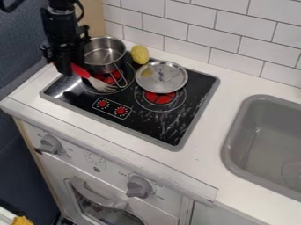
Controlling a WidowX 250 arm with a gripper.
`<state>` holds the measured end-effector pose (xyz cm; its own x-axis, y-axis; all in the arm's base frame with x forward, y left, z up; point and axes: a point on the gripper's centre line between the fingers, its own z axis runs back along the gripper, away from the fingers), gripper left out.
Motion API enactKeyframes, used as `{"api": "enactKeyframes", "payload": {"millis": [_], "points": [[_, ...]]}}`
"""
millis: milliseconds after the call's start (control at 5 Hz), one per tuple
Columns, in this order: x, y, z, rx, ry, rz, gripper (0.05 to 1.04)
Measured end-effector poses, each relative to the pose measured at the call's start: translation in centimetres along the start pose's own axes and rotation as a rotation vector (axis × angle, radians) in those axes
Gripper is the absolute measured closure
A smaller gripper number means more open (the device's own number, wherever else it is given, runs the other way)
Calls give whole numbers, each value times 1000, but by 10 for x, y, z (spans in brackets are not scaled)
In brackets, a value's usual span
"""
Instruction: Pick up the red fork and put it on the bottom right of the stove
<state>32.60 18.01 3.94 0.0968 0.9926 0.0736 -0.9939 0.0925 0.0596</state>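
at upper left, the black gripper (63, 68) is closed around the smooth handle of the red fork (80, 70), pale tines over the glossy stove (166, 126). then a cylindrical metal pot (104, 55), oval yellow lemon (140, 54), round shiny lid (162, 77), grey round-cornered sink (235, 149).

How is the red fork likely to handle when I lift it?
The fork should stay stiff: it has a metal head on a red handle, with no sag showing. It will probably be light, being slim. With the gripper at the handle end, the metal head reaches out, so it may swivel or dip and brush the pot beside it.
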Motion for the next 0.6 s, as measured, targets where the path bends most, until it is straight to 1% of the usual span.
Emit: {"api": "enactKeyframes", "payload": {"millis": [200, 400, 600], "points": [[5, 0, -16, 4, 22, 25, 687], [8, 1, -22, 33, 23, 36, 687], [10, 0, -22, 50, 28, 41, 619]]}}
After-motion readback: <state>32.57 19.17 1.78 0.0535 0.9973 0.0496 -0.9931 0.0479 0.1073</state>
